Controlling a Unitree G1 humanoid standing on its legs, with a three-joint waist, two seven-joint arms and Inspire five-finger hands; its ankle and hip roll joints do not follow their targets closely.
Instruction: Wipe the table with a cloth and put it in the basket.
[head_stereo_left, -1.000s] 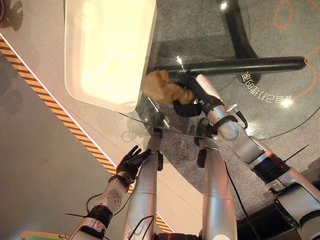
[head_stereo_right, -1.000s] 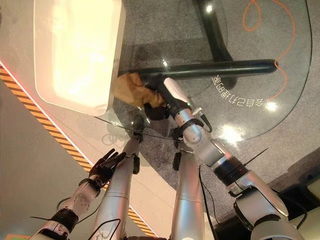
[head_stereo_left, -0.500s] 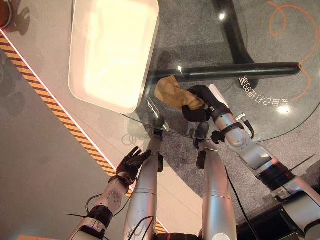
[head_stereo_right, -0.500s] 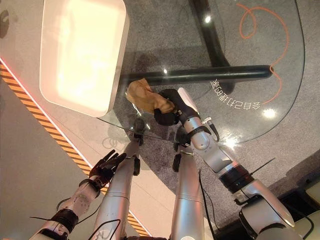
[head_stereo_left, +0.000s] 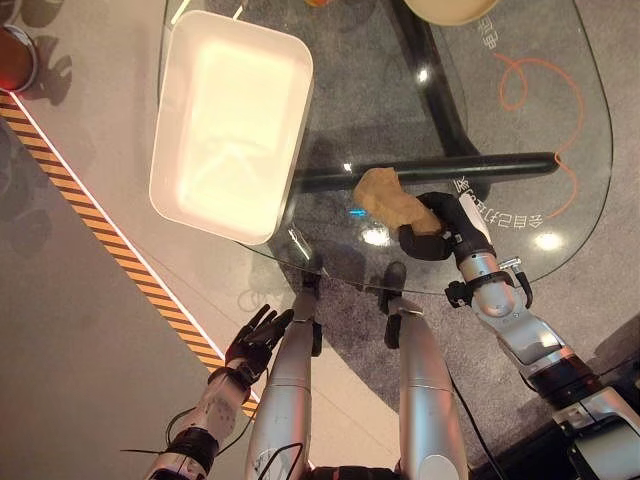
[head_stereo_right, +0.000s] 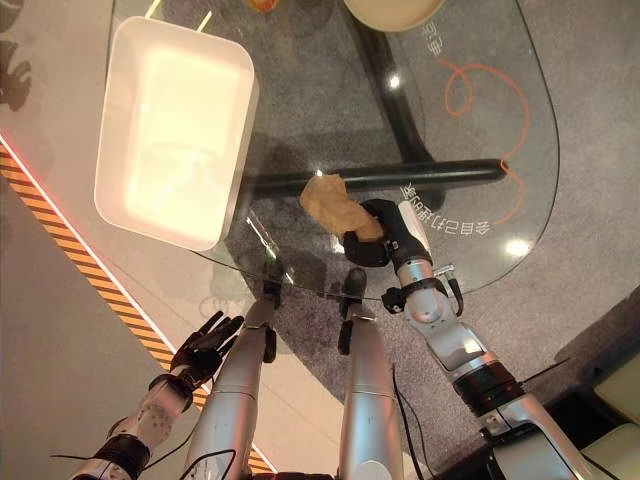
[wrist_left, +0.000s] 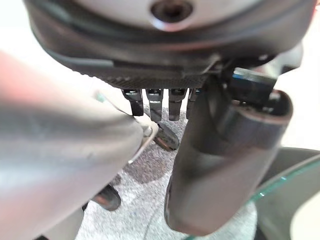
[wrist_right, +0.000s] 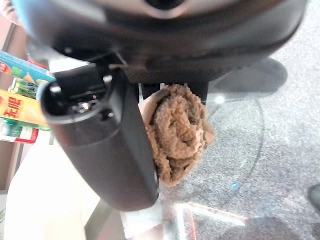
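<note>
Now the right hand (head_stereo_left: 432, 240) clamps the crumpled brown cloth (head_stereo_left: 386, 197) on the round glass table (head_stereo_left: 560, 240); the left hand (head_stereo_left: 255, 337) hangs with fingers spread.

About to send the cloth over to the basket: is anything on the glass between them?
Nothing visible. The right robot hand grips the brown cloth on the glass table; the stretch toward the white basket on its left is bare glass.
</note>
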